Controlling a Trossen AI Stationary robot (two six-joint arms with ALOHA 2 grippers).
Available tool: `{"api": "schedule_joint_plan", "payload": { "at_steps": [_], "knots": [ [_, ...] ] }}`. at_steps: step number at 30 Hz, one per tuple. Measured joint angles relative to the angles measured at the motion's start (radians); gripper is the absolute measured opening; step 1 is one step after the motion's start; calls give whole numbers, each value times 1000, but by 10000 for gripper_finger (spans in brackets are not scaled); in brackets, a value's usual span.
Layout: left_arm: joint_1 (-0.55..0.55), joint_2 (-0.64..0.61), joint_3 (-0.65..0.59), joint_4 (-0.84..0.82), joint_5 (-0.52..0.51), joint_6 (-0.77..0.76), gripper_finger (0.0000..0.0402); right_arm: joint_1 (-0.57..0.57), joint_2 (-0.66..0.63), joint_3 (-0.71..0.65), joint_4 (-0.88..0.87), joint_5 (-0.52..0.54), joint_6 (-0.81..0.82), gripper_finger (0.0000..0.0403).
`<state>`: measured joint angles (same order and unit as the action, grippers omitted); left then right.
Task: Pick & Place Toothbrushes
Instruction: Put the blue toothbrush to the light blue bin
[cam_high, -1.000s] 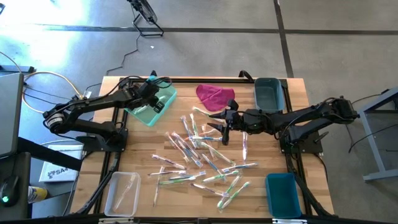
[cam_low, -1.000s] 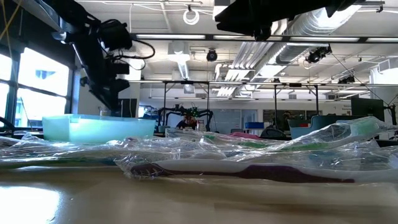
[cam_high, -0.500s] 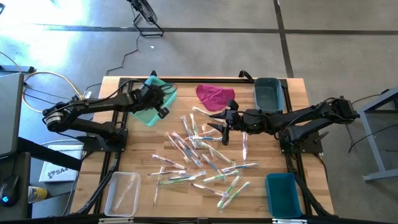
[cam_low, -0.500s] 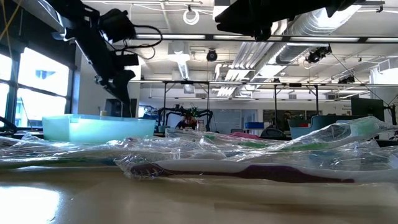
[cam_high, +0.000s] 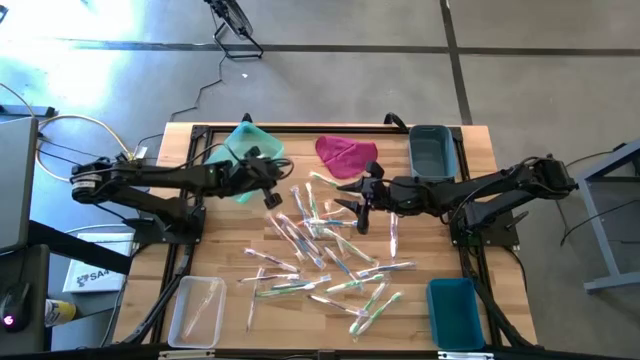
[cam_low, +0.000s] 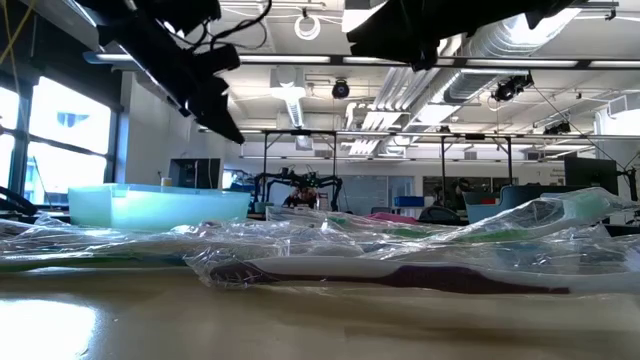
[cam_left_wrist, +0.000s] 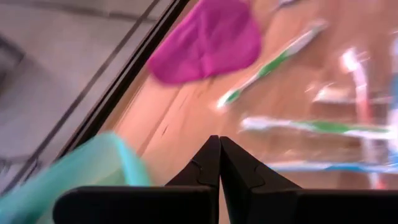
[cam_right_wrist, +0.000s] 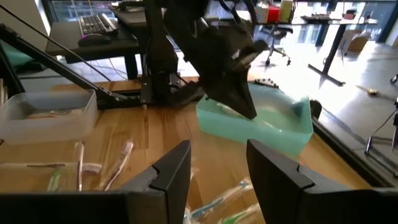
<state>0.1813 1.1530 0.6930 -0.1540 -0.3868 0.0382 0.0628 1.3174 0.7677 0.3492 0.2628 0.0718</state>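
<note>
The toothbrushes (cam_high: 325, 245) are shown scattered in clear wrappers over the middle of the wooden table (cam_high: 440, 250), their long axes pointing many ways. The left gripper (cam_high: 272, 197) is held above the far-left edge of the heap, beside the mint-green bin (cam_high: 240, 152); its fingers are pressed together with nothing between them, as seen in the left wrist view. The nearest wrapped brushes lie just ahead of it, toward the table's centre, mostly running lengthwise away from the arm. The right gripper (cam_high: 358, 208) is poised over the heap's far edge, fingers parted and empty, near the magenta cloth (cam_high: 345, 155). Both arms are judged about equally near the heap.
</note>
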Motion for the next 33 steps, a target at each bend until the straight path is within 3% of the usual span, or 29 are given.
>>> {"api": "schedule_joint_plan", "payload": {
  "at_steps": [9,33],
  "knots": [
    [-74,0,0,62,111,63,0,1,0,0,-53,0,41,149],
    [-97,2,-1,47,134,60,0,1,0,0,-62,0,65,149]
  ]
}}
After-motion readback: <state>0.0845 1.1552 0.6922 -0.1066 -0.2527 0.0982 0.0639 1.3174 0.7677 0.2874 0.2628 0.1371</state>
